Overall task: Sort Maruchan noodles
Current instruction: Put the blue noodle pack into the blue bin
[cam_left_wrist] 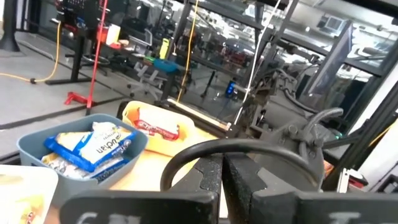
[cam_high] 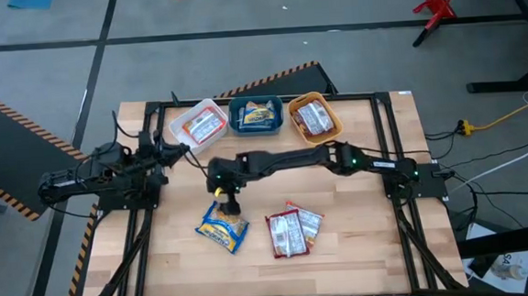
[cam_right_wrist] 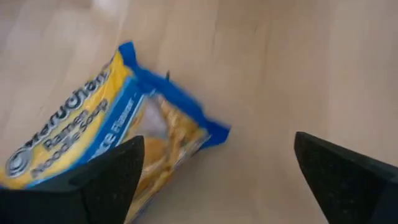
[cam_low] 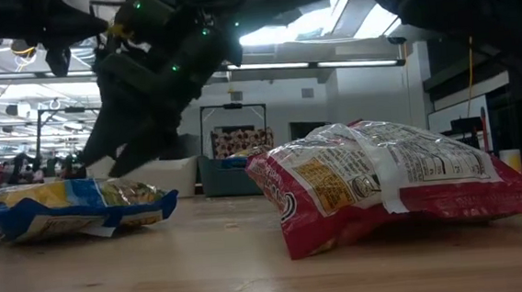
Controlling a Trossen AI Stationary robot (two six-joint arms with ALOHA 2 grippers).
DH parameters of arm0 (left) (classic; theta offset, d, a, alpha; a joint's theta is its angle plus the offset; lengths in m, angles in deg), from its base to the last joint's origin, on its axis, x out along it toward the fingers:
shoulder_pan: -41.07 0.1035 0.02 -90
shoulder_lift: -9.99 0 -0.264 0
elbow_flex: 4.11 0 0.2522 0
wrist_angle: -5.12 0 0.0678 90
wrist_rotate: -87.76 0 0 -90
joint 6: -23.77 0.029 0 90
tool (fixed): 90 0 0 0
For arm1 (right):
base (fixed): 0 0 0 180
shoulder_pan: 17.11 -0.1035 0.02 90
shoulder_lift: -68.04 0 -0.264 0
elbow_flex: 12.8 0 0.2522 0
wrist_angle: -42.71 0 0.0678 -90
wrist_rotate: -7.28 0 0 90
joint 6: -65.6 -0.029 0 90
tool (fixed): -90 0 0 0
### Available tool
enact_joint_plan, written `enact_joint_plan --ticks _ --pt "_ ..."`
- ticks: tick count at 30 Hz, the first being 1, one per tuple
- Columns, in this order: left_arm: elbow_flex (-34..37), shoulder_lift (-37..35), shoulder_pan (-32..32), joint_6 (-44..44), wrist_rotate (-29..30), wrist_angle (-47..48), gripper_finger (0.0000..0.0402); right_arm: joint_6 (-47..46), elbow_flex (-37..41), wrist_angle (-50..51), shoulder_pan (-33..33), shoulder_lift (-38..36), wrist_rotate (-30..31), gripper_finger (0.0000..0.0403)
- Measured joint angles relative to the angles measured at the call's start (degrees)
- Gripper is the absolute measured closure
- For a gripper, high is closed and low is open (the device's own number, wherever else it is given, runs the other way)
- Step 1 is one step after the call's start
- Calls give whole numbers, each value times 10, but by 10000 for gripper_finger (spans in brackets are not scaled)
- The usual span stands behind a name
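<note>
1. Crinkled red-and-white plastic noodle packets (cam_low: 388, 188) fill the foreground of the low view, lying as a touching pair (cam_high: 293, 231) on the front part of the pale wooden table (cam_high: 371, 252).
2. Just beside them, toward the left arm's side, lies a blue-and-yellow plastic Maruchan packet (cam_high: 222, 229), flat on the wood and free of any grip.
3. Directly over that packet's rear edge hangs the right gripper (cam_right_wrist: 217, 177), its two dark fingers spread as wide as they go and holding nothing; the right wrist view shows the packet (cam_right_wrist: 93, 134) partly between them.
4. Along the table's back edge stand three plastic bins in a row: a white one (cam_high: 198, 124) holding a red packet, a teal one (cam_high: 256, 114) holding blue-and-yellow packets, and an orange one (cam_high: 314, 117) holding a red-and-white packet.
5. At the table's left edge waits the left gripper (cam_left_wrist: 222, 186), its fingers pressed together on nothing.
6. Judged from this layout, the sort is well along, with three packets left on the table, and the step in hand looks like the pickup of the blue-and-yellow one.
7. That move would call for lowering the open fingers astride the packet, closing, then carrying it back to the teal bin; thin, slippery film could slide from a shallow pinch.
</note>
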Motion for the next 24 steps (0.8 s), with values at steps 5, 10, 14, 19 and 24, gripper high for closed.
enact_joint_plan --ticks 5,10,14,19,24 --pt "0 0 0 -2 -4 3 399 -55 0 31 -10 3 -18 18" --pt "0 0 0 -2 -4 11 399 -90 -1 33 -14 16 -21 16" --pt "0 0 0 -2 -2 21 399 -108 -1 25 -14 32 -39 16" --pt "0 0 0 -2 1 27 399 -136 0 21 -14 37 -41 40" --pt "0 0 0 -2 3 28 399 -142 1 25 -11 35 -56 135"
